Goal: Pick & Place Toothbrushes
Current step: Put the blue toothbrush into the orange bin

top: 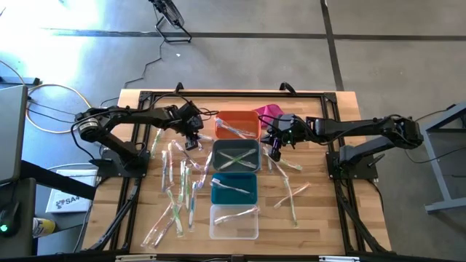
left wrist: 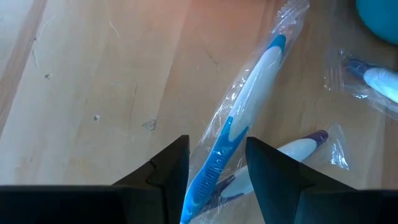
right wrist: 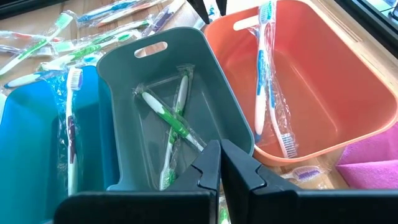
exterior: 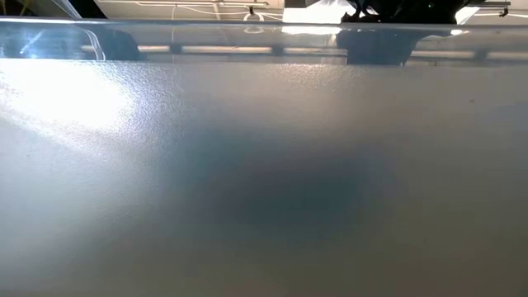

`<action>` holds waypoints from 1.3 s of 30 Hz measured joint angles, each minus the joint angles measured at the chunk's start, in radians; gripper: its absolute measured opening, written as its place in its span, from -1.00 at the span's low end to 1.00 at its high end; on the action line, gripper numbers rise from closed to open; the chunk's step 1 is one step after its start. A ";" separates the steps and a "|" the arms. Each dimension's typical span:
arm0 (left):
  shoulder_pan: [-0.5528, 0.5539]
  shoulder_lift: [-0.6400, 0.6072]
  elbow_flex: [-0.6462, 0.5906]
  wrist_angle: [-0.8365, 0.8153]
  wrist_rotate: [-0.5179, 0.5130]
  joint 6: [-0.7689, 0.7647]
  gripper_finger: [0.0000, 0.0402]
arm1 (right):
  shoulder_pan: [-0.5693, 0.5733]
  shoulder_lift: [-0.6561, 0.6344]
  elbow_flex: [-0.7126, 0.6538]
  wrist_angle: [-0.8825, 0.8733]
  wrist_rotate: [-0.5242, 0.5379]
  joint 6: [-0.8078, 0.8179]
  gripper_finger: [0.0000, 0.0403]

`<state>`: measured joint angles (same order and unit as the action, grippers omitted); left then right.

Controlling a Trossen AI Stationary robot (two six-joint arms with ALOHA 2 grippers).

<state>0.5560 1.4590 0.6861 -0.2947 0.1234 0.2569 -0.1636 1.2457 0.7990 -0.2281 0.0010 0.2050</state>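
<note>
Many wrapped toothbrushes (top: 177, 191) lie scattered on the wooden table left of a row of bins, and a few more (top: 290, 191) lie to its right. My left gripper (top: 193, 140) hangs low over the left pile, open. In the left wrist view its fingers (left wrist: 168, 174) stand on either side of the handle of a blue-and-white toothbrush (left wrist: 255, 81) that lies flat on the wood. My right gripper (top: 277, 151) is shut with nothing in it (right wrist: 219, 149). It hovers by the right rim of the grey bin (right wrist: 155, 99).
The orange bin (top: 237, 124), grey bin (top: 235, 156), teal bin (top: 234, 189) and clear bin (top: 234, 222) stand in a row down the table's middle, each holding toothbrushes. A magenta cloth (top: 268, 110) lies to the right of the orange bin. A blurred pale surface fills the low view.
</note>
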 joint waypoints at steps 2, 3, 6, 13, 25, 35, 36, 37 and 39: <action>0.000 0.000 0.000 -0.001 0.002 0.000 -0.23 | 0.000 0.000 0.000 0.000 0.000 0.000 -0.98; 0.000 0.000 0.000 -0.002 0.010 0.000 -0.23 | 0.000 0.000 0.000 0.000 0.000 0.000 -0.98; 0.000 0.000 0.000 -0.002 0.029 0.000 -0.23 | 0.000 0.000 0.000 0.000 0.000 0.000 -0.98; 0.000 0.014 0.000 0.000 0.032 -0.001 -0.23 | 0.000 0.000 0.000 0.000 0.000 0.000 -0.98; 0.000 0.075 0.003 0.012 0.026 -0.001 -0.23 | 0.000 0.000 0.000 0.000 0.000 0.000 -0.98; 0.000 0.074 0.002 0.009 0.021 0.000 -0.50 | 0.000 0.000 0.000 0.000 0.000 0.000 -0.98; 0.000 0.074 0.002 0.007 0.020 0.000 -0.55 | 0.000 0.000 0.000 0.000 0.000 0.000 -0.98; 0.000 0.074 0.002 0.005 0.019 0.000 -0.59 | 0.000 0.000 0.000 0.000 0.000 0.000 -0.98; 0.000 0.074 0.002 -0.007 0.019 0.000 -0.68 | 0.000 0.000 0.000 0.000 0.000 0.000 -0.98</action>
<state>0.5564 1.5333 0.6884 -0.3016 0.1422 0.2572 -0.1635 1.2457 0.7990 -0.2280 0.0010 0.2050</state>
